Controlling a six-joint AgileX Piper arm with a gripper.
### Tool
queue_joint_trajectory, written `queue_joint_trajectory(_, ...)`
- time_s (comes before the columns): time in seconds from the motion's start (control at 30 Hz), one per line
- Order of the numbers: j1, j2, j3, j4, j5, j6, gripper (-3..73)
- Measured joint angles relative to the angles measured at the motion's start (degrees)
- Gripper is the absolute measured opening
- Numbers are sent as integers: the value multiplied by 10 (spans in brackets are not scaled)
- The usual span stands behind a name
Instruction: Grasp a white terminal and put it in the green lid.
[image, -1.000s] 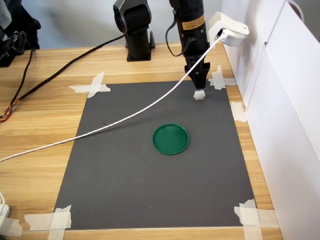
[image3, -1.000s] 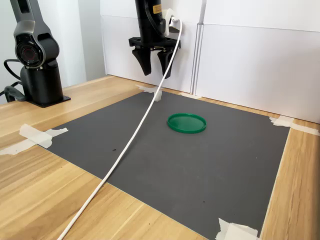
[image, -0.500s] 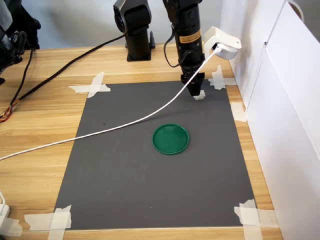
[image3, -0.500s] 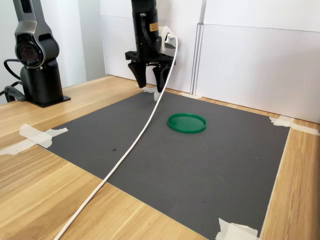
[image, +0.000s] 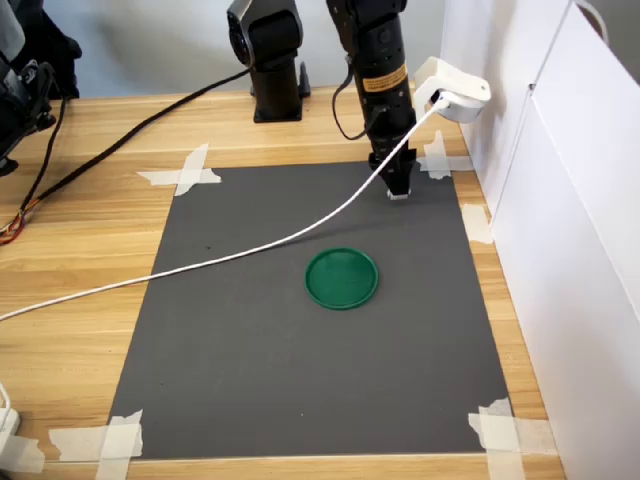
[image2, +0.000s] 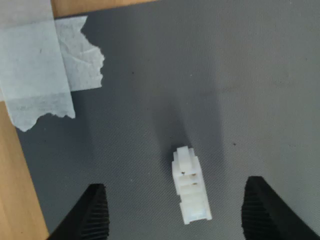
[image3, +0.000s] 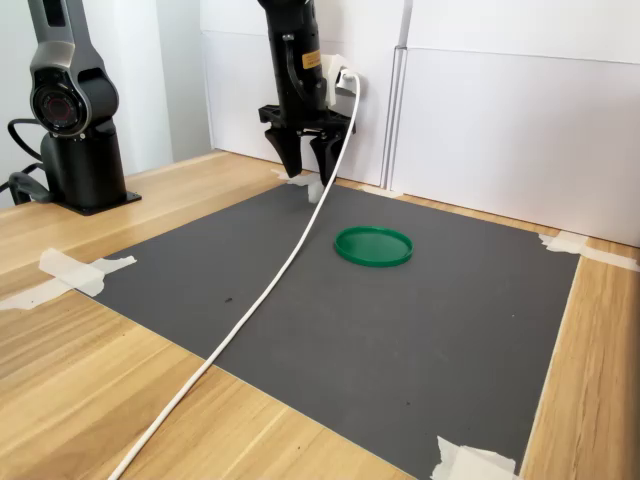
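So far: nothing you can count as done
Gripper (image2: 175, 212): jaws spread, one each side of the white terminal (image2: 190, 190), not touching it
Terminal: lying on the dark mat (image: 250, 350), near a taped corner
Green lid (image: 342, 277): empty, well apart
Left for you: grasp, lift, carry, drop in lid

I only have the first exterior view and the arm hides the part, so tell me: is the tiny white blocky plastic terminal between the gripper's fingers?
Observer: Yes. In the wrist view the tiny white blocky plastic terminal lies on the dark grey mat between the gripper's black fingers, touching neither.
Operator: Are the jaws open?
Observer: Open; the second exterior view shows the gap too.
Operator: Anything crowding it?
Observer: No. The wrist view shows whitish tape strips at the mat's corner, apart from the terminal.
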Motion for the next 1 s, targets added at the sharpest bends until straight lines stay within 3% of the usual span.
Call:
queue_joint_trajectory(0.73,0,38,0,-10,-29,-49,624)
queue_joint_trajectory(1.0,0,53,0,-2,-25,-46,533)
